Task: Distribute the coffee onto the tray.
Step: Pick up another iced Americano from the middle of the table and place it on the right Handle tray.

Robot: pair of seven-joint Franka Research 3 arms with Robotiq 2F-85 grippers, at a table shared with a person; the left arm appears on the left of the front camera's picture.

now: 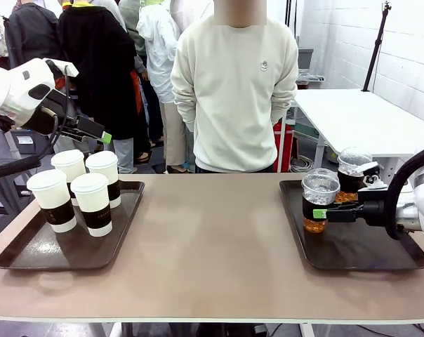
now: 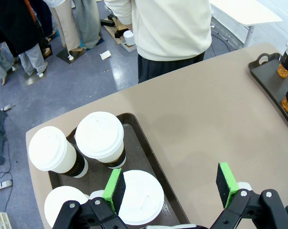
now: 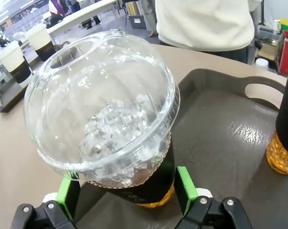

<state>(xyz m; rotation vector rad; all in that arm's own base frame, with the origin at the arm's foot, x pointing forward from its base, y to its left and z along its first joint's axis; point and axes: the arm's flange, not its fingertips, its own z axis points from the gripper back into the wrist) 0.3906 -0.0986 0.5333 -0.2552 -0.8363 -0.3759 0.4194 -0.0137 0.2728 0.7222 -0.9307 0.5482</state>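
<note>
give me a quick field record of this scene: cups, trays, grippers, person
left tray: four white lidded cups with brown sleeves
right tray: two clear dome-lidded cups of amber drink
left gripper: open, raised above the white cups, holding nothing
right gripper: open, jaws on either side of the nearer dome cup; contact cannot be told
far dome cup: behind the right gripper, on the same tray
table: tan top, bare between the trays
person: stands at the far side, arms behind back

No legible txt; faint print on cup sleeves (image 1: 100, 214), too small to read
</note>
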